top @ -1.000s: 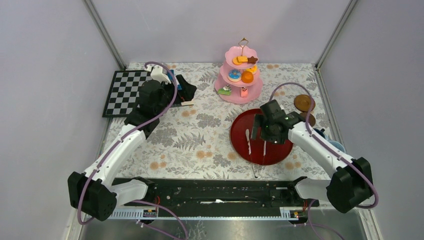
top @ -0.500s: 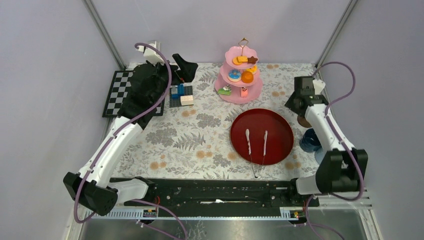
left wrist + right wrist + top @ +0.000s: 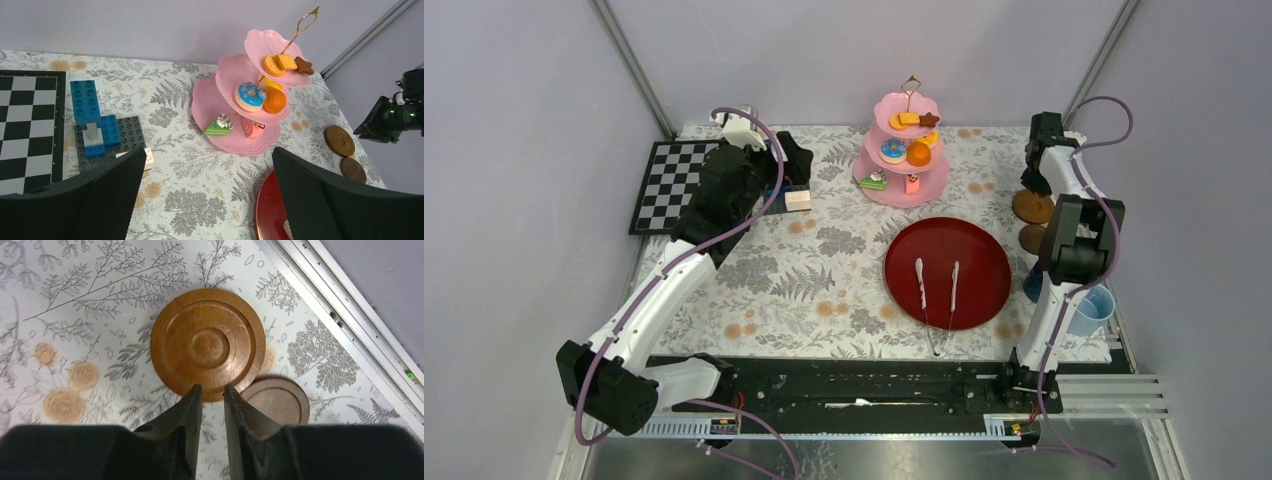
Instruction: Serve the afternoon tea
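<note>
The pink three-tier stand [image 3: 904, 150] [image 3: 235, 100] holds toy sweets such as a blue donut [image 3: 250, 96] and biscuits [image 3: 280, 63]. Two brown saucers [image 3: 1032, 206] [image 3: 339, 140] lie at the right edge. My right gripper [image 3: 1033, 188] [image 3: 212, 388] hangs over the farther saucer [image 3: 207, 342], tips above its near rim. The jaws are nearly together with a narrow gap and nothing between them. The second saucer [image 3: 279, 399] lies just beside. My left gripper [image 3: 796, 160] [image 3: 207, 155] is open and empty above the cloth, left of the stand. A light blue cup [image 3: 1092, 308] and a dark blue cup [image 3: 1032, 285] sit near the right arm.
A dark red round tray [image 3: 947, 272] carries white tongs [image 3: 936, 290]. A checkerboard [image 3: 669, 180] and a dark plate of toy bricks [image 3: 97, 125] lie at the left. Frame posts and the metal rail [image 3: 350, 325] bound the right side.
My right arm swung from above the tray to the far right over the saucers, its jaws narrowing. The tongs stay on the tray. My left arm shifted a little at the back left.
</note>
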Controlling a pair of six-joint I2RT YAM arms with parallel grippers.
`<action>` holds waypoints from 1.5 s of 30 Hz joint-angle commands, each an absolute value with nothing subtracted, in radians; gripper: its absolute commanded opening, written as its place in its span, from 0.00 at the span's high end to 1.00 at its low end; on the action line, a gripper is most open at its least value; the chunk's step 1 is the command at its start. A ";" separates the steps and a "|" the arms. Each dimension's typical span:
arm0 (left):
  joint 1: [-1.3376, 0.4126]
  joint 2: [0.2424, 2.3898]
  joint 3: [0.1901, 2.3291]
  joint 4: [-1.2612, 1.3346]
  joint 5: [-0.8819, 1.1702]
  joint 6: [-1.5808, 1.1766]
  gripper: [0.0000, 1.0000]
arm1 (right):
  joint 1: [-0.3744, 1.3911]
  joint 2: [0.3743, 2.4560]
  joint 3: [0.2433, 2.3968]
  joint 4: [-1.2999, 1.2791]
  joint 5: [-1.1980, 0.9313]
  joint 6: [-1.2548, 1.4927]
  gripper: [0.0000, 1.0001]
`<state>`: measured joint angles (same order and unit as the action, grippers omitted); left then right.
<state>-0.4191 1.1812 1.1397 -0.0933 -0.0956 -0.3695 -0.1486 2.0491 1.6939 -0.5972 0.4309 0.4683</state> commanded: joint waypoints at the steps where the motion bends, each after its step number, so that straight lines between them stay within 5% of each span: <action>1: -0.422 1.182 1.145 -0.036 -0.121 -0.345 0.01 | -0.146 2.153 1.834 -0.728 0.513 0.410 0.71; 19: -0.445 1.247 1.202 -0.102 -0.164 -0.322 0.01 | -0.166 2.395 2.002 -0.788 0.317 0.398 0.76; 33: -0.446 1.272 1.207 -0.112 -0.190 -0.312 0.01 | -0.075 2.683 2.512 -0.880 0.164 0.426 0.68; 45: -0.446 1.296 1.215 -0.126 -0.202 -0.308 0.01 | -0.031 2.751 2.586 -0.680 0.087 0.468 0.56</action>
<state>-0.4431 1.2915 1.1660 -0.1375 -0.1841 -0.3210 -0.0437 2.6839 2.5271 -0.7418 0.1215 0.4370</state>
